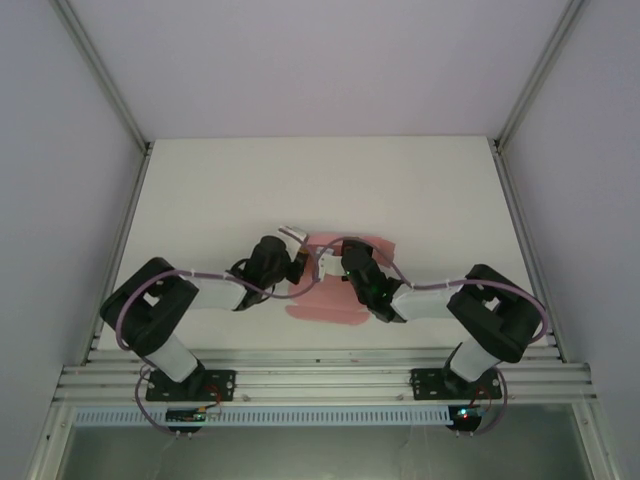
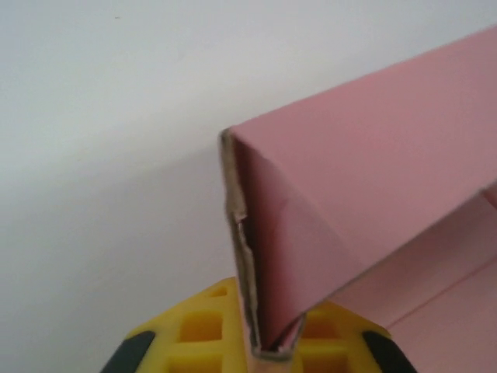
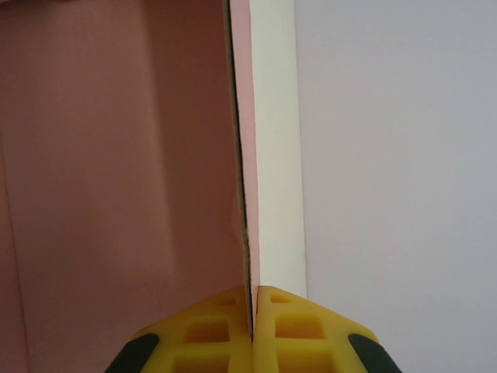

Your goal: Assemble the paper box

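The paper box [image 1: 330,300] is a pale pink card cutout lying partly folded on the white table, between the two arms. My left gripper [image 1: 297,252] is shut on a doubled, raised flap of it at the left side. In the left wrist view the folded pink flap [image 2: 342,210] rises from between the yellow fingers [image 2: 206,334], its torn brown edge facing me. My right gripper [image 1: 327,268] is shut on another raised wall. In the right wrist view that thin wall [image 3: 247,155] stands edge-on between the closed yellow fingers [image 3: 295,330], pink on the left, white on the right.
The white table [image 1: 300,190] stretches bare behind the box to the back wall. Grey enclosure walls and metal posts [image 1: 105,90] close in the sides. An aluminium rail [image 1: 320,380] carries both arm bases at the near edge.
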### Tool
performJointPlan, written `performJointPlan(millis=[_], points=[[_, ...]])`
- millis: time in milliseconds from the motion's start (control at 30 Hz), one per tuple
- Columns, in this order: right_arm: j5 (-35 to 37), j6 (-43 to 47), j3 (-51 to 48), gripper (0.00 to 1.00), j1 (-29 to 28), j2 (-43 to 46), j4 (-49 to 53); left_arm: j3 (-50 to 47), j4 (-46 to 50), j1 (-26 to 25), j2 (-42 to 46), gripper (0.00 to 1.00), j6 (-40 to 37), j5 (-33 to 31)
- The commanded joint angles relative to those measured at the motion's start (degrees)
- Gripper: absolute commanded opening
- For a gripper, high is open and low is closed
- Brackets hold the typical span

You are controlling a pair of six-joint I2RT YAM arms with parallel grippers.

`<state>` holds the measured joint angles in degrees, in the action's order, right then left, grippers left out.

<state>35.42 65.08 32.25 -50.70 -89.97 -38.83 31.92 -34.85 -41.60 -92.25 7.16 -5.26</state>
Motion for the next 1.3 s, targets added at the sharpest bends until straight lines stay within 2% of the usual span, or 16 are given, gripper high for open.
performJointPlan(millis=[0, 100, 200, 267, 300, 500, 567, 667, 700, 733, 767, 867, 967, 1200, 1233, 1267], points=[[-1.61, -3.35, -0.28, 0.0, 0.03, 0.81, 5.42, 0.76, 1.22, -0.1, -2.44, 0.0, 0.23, -14.94], [-1.36, -3.76, -0.25, 0.0, 0.1, 1.02, 6.31, 1.52, 1.76, -2.04, -4.78, 0.0, 1.45, -26.59], [-1.32, -4.21, -0.01, 0.0, 0.16, 1.28, 7.63, 1.41, 0.02, -4.02, -7.03, 0.0, 2.33, -34.14], [-1.39, -4.74, 0.17, 0.0, 0.3, 1.46, 8.74, 1.93, 0.36, -4.91, -7.89, 0.0, 3.46, -36.71], [-1.51, -5.04, 0.35, 0.0, 0.27, 1.61, 9.46, 2.39, 1.19, -5.39, -8.36, 0.0, 5.92, -40.16], [-2.34, -7.39, 0.87, 0.0, 0.36, 2.57, 13.56, 6.5, 8.63, -6.18, -11.21, 0.0, 14.61, -45.29], [-2.72, -7.99, 0.97, 0.0, 0.47, 2.78, 14.5, 6.95, 7.49, -6.23, -12.18, 0.0, 13.8, -43.36], [-3.59, -9.33, 1.62, 0.0, 0.79, 2.94, 16.6, 5.28, 0.57, -6.24, -12.7, 0.0, 10.45, -33.29], [-3.8, -9.53, 1.72, 0.0, 1.0, 2.88, 17.12, 4.67, -0.32, -6.15, -12.37, 0.0, 11.46, -31.62], [-3.89, -9.9, 1.85, 0.0, 1.09, 2.87, 17.34, 4.45, -0.51, -6.11, -11.89, 0.03, 11.7, -29.81], [-3.9, -10.18, 1.96, 0.0, 1.2, 2.83, 17.37, 4.06, -0.89, -6.1, -11.28, 0.12, 11.32, -28.13], [-4.17, -10.99, 2.33, 0.0, 1.47, 2.74, 17.63, 2.17, -3.4, -6.21, -9.19, 0.28, 9.83, -23.53], [-4.04, -11.49, 2.82, 0.0, 1.57, 2.7, 18.2, 0.93, -3.52, -6.21, -6.62, 0.37, 10.56, -21.7], [-3.39, -12.5, 3.53, 0.0, 1.4, 1.93, 17.64, 2.43, -0.16, -6.34, -5.28, 0.38, 12.2, -22.14], [-3.31, -12.77, 3.61, 0.0, 1.39, 1.82, 17.52, 2.79, -0.17, -6.45, -5.61, 0.37, 12.54, -22.33], [-3.29, -13.03, 3.72, 0.0, 1.4, 1.84, 17.46, 3.21, -0.19, -6.41, -5.86, 0.31, 12.62, -22.19]])
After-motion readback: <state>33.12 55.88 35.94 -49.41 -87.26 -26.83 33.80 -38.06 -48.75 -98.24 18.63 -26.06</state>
